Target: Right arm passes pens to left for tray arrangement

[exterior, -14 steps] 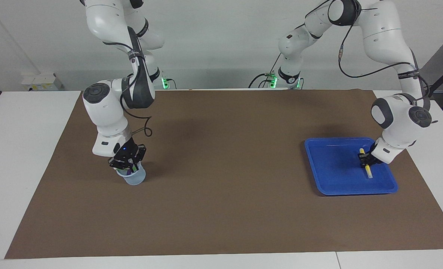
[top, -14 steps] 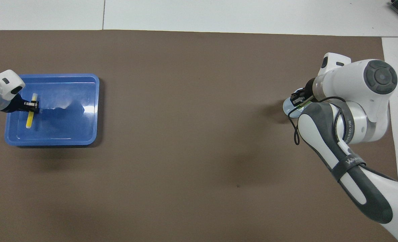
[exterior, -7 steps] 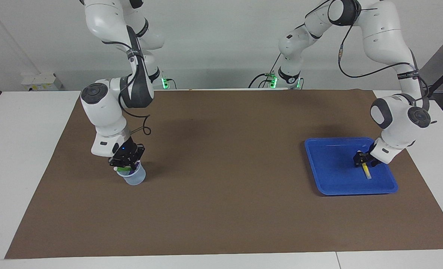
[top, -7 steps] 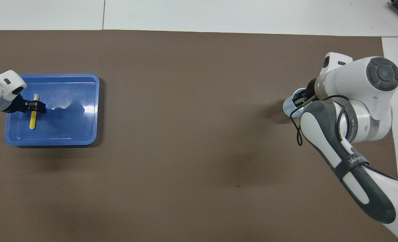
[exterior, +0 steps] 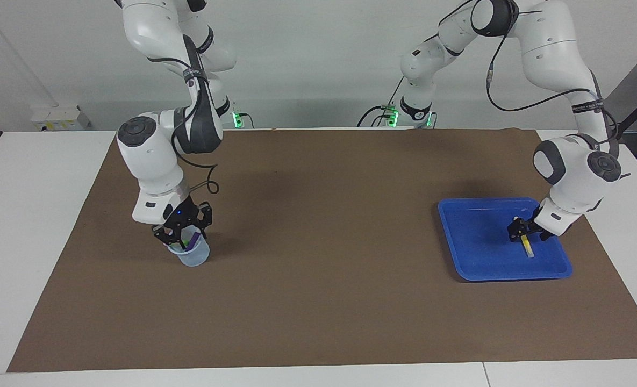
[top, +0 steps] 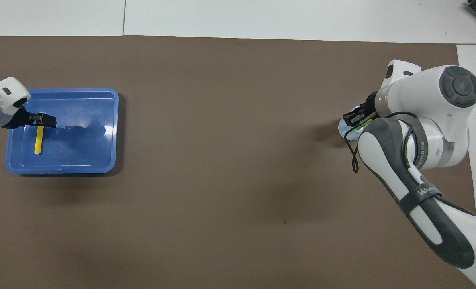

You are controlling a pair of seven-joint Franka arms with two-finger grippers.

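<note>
Now the yellow pen (exterior: 527, 248) lies in the tray (exterior: 474, 242).

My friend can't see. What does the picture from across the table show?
A yellow pen lies in a blue tray, with the left gripper open just above it. The right gripper hangs over a small clear cup holding pens.

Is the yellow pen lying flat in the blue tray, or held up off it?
Lying flat: the yellow pen rests on the floor of the tray, and the left pincer over its end has let go.
</note>
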